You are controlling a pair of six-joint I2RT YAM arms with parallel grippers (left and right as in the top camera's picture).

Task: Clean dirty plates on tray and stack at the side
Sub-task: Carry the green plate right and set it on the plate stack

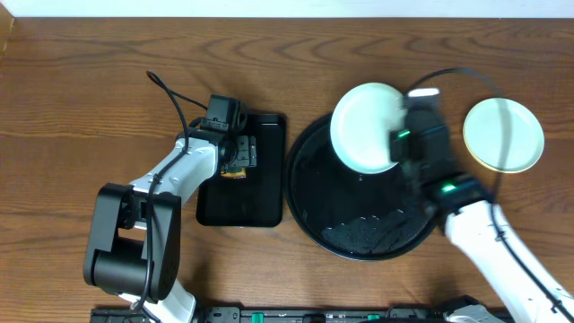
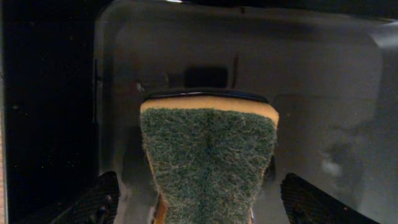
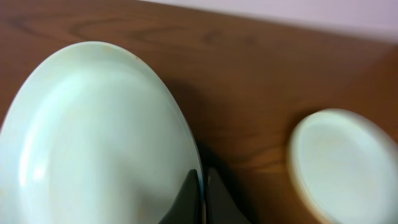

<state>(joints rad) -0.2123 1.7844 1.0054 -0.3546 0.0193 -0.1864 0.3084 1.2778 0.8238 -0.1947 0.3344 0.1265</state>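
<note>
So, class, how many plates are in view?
3. One plate held in the right pincer over the tray's edge; a mint plate on the table, atop a mostly hidden yellow plate.

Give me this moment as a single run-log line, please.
left gripper: open around sponge | right gripper: shut on plate rim over round tray | side stack: right of tray

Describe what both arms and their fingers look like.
The left arm and right arm have white links, black joints and black cables. Green lights mark the right wrist. Left fingers are black, textured; right fingers black, tapered.
</note>
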